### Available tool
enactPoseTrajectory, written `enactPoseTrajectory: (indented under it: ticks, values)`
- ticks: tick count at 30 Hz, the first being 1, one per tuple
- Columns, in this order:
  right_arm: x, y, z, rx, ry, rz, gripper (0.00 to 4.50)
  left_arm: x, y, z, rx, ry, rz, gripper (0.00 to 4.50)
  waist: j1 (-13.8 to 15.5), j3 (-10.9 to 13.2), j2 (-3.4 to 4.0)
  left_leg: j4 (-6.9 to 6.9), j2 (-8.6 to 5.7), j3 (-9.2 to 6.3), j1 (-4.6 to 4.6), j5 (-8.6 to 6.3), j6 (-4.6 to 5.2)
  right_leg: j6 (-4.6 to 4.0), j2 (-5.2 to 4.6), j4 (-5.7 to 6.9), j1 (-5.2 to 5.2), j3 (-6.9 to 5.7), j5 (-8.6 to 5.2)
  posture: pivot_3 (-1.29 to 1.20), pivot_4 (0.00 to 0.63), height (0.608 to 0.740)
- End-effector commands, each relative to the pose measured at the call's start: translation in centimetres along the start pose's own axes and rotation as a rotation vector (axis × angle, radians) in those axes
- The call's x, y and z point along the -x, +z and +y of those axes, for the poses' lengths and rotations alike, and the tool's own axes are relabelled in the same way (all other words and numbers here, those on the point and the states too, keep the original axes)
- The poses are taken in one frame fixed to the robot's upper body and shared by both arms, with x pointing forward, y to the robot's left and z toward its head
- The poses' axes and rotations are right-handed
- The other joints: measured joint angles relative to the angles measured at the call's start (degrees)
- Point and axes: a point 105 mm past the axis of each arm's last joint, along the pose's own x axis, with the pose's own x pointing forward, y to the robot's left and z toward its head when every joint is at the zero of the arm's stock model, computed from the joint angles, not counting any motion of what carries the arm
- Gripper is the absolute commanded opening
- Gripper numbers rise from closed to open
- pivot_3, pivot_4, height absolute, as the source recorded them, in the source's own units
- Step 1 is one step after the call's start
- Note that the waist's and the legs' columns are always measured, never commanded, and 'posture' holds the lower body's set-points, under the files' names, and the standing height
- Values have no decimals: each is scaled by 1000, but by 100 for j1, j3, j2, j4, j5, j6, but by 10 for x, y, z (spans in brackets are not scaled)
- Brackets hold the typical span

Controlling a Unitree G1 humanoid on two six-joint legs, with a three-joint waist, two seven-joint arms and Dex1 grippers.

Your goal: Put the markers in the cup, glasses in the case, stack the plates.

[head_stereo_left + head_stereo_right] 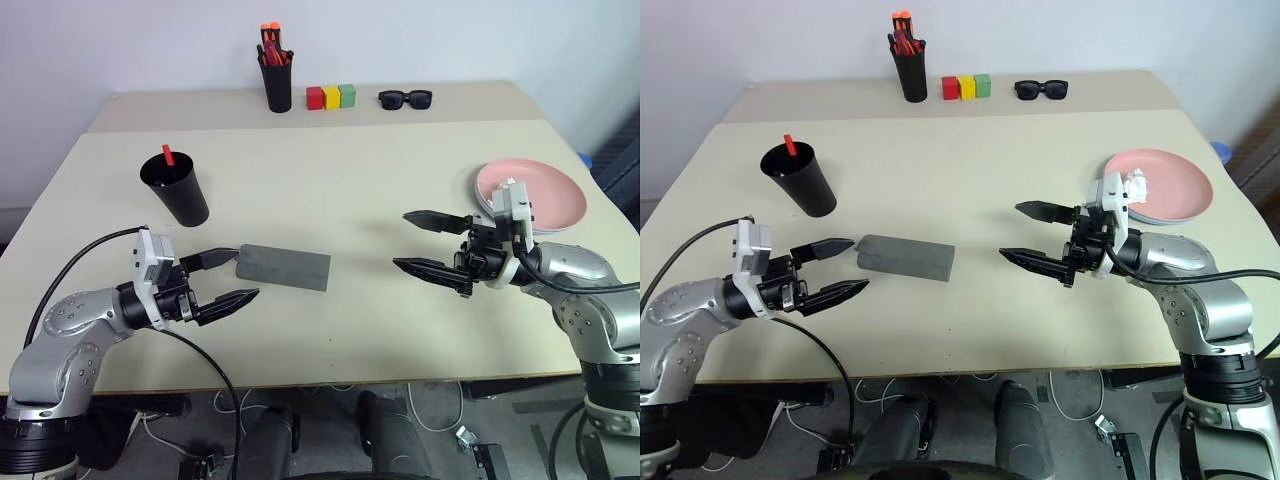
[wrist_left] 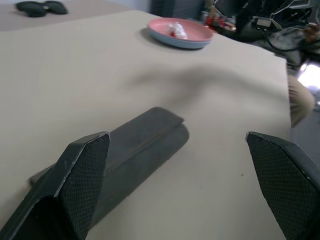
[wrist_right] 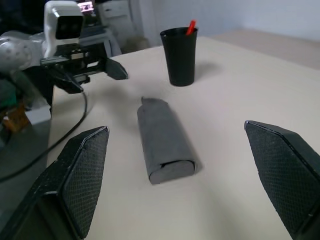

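The black cup [image 1: 178,190] stands at the left of the table, and a red-capped marker [image 1: 168,155] sticks out of it. In the middle lies the grey case [image 1: 284,267], its lid down. At the right edge the pink plate [image 1: 540,195] rests on the light blue plate [image 2: 170,42], with a small white crumpled thing [image 1: 1135,185] on the pink one. The glasses are at the back of the table. My left gripper [image 1: 248,272] is open and empty just left of the case. My right gripper [image 1: 400,239] is open and empty between case and plates, pointing left.
At the back of the table stand a black pot of orange-red pens [image 1: 276,75], a row of red, yellow and green blocks [image 1: 331,96], and black sunglasses [image 1: 405,98]. The table's front edge runs close under both arms.
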Motion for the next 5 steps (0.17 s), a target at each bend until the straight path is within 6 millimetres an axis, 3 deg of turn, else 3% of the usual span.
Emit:
enactPoseTrajectory:
  ticks: [1, 5]
  values:
    - [7, 15, 2, 53, -6, -5, 4434, 5, 8, 7, -38, 20, -17, 4500, -11, 0, 0, 0, 0, 0, 0, 0, 0, 1, 0, -1, 0, 0, 0, 0, 150, 740]
    - [8, 17, 3, 60, -25, 12, 4434, 13, 19, 26, -83, 54, -6, 4500, -10, 0, 0, 0, 1, -1, 0, 0, 0, 0, 1, 2, -1, -2, 0, 0, 150, 740]
